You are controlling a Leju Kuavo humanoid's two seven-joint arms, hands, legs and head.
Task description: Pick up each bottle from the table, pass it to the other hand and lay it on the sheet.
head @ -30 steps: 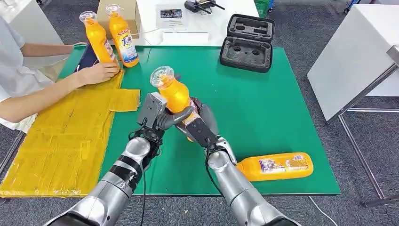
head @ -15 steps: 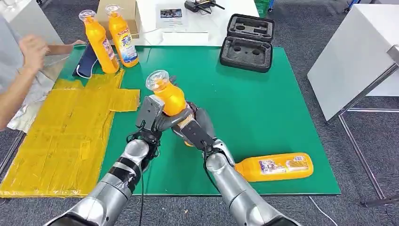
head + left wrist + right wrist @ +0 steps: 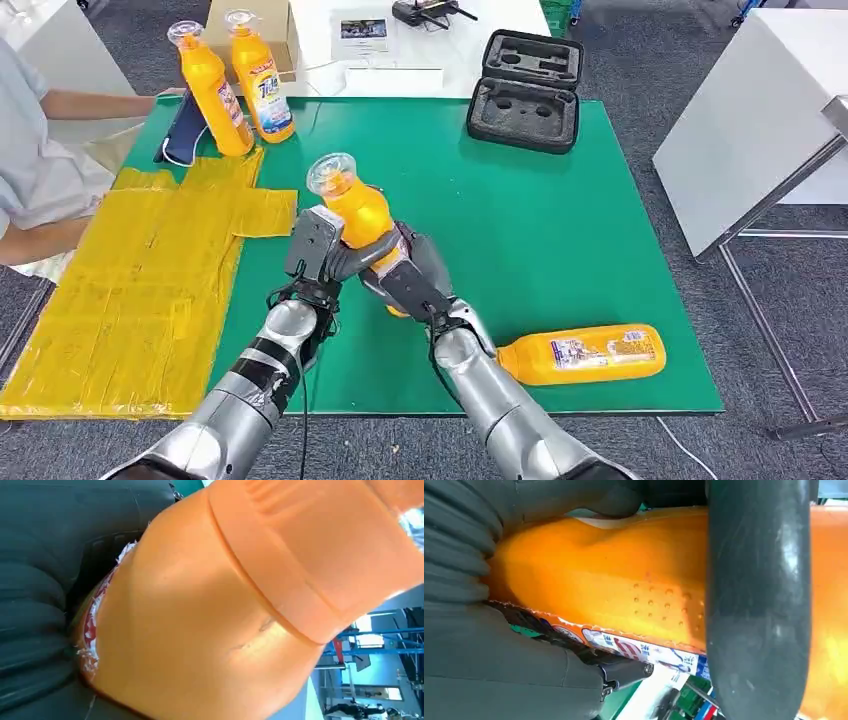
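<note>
Over the green table [image 3: 560, 230] both hands, left hand [image 3: 335, 250] and right hand [image 3: 410, 275], gripped one orange bottle [image 3: 355, 205] mid-handover; next, probably, the right must let go

The bottle labels [image 3: 272, 92] carry print too small and blurred to read; nothing else is legible

Orange bottle [image 3: 358, 210] tilted, above green mat; second [image 3: 583, 354] lies at near edge; two [image 3: 212, 90] upright by yellow sheet [image 3: 130, 290].

The held bottle [image 3: 358, 212] is showing its lower half hidden behind both hands — label unreadable. A person [image 3: 40, 190] is sitting cut off by the head view's left edge.
</note>
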